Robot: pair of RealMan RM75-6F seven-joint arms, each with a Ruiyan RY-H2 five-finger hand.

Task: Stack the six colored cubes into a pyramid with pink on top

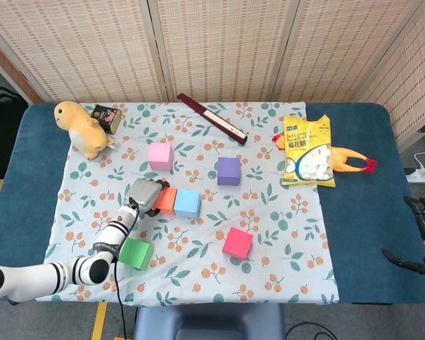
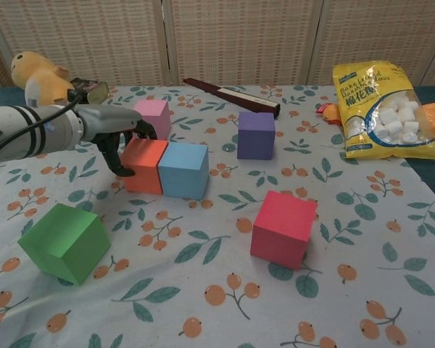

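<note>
Now the left robot hand [image 2: 119, 138] curls its fingers around the orange cube [image 2: 144, 165] from the cube's left, pressed flush against the blue cube [image 2: 183, 170] mid-tabletop, right robot hand [image 1: 423, 234] idling empty, far off.

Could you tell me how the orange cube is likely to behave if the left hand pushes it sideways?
The orange cube sits flat, so it probably slides rather than rolls. It touches the blue cube, which would likely shift too. The cloth may bunch.
</note>
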